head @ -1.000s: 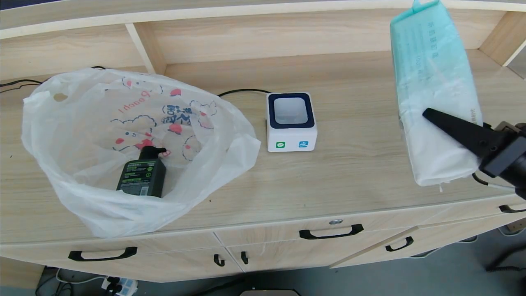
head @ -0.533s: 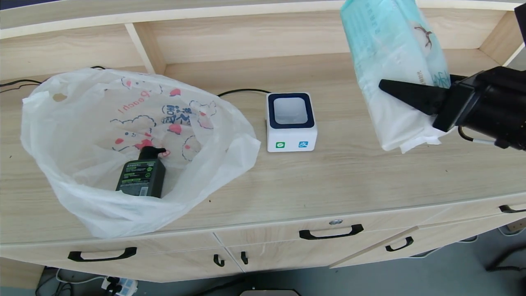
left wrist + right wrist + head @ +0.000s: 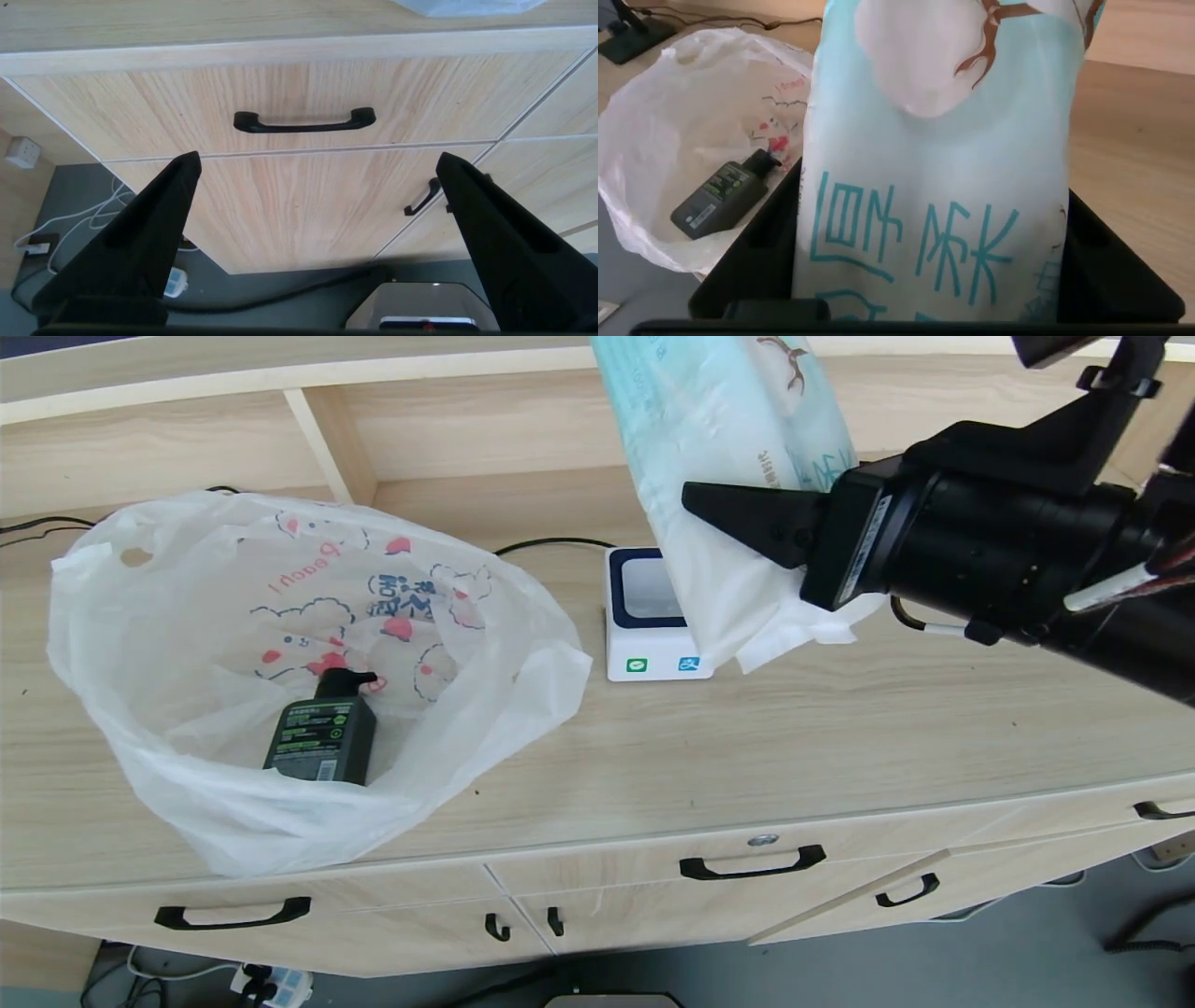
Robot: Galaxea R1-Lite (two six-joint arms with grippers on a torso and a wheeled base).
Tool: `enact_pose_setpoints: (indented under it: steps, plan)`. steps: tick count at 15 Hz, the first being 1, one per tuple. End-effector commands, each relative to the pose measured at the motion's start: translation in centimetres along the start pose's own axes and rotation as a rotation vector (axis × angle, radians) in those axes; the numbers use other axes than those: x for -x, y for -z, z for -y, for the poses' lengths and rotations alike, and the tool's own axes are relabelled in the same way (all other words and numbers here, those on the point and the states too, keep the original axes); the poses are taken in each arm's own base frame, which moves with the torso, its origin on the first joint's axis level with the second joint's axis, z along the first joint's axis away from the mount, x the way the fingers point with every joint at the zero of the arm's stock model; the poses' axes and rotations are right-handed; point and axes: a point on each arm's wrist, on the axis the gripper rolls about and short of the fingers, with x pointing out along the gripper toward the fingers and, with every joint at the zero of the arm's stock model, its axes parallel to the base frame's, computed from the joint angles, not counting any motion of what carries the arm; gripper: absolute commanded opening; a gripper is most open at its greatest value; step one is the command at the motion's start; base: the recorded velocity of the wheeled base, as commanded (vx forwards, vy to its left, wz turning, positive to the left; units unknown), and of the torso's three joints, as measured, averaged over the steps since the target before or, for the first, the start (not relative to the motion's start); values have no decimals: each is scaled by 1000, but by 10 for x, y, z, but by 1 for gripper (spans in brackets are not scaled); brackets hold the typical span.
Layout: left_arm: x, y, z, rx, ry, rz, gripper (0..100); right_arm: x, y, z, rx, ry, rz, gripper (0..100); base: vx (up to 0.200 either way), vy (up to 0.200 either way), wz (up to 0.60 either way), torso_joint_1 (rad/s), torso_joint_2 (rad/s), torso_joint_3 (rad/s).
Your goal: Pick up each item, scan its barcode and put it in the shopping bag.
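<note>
A tall pale-blue and white tissue pack [image 3: 724, 457] hangs upright in the air, with my right gripper [image 3: 747, 518] shut on its lower half. The pack [image 3: 943, 187] stands over the right part of the white barcode scanner [image 3: 644, 635] and hides some of its window. The white plastic shopping bag [image 3: 233, 644] lies open on the counter's left side, with a dark pump bottle [image 3: 322, 733] lying inside it; the bag [image 3: 682, 159] and bottle [image 3: 724, 196] also appear in the right wrist view. My left gripper [image 3: 308, 252] is open, down in front of the cabinet drawers.
The wooden counter [image 3: 840, 728] has a raised back shelf with a divider [image 3: 327, 439]. A black cable [image 3: 551, 543] runs behind the scanner. Drawers with black handles [image 3: 752, 868] line the front; a drawer handle [image 3: 304, 119] faces the left wrist camera.
My right arm has carried the tissue pack up and leftward from the counter's right end to above the scanner. The bag, bottle and scanner have stayed in place.
</note>
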Motion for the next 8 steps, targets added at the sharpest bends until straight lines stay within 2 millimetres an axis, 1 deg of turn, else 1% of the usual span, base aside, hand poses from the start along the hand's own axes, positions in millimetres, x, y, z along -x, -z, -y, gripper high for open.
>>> enact_pose_setpoints:
  steps: [1, 2, 4, 6, 8]
  plan:
    - [0, 0, 0, -1, -1, 0, 100, -15, 16, -4, -5, 10, -42, 0, 0, 0, 0, 0, 0, 0]
    - [0, 0, 0, 0, 1, -1, 100, -27, 24, -4, -6, 15, -38, 0, 0, 0, 0, 0, 0, 0]
    - [0, 0, 0, -1, 0, -2, 100, -60, 31, -4, -11, 48, 41, 0, 0, 0, 0, 0, 0, 0]
    - [0, 0, 0, -4, -1, 2, 100, -89, 45, -5, -20, 101, 127, 0, 0, 0, 0, 0, 0, 0]
    - [0, 0, 0, -6, -1, 3, 100, -98, 52, -6, -33, 101, 156, 0, 0, 0, 0, 0, 0, 0]
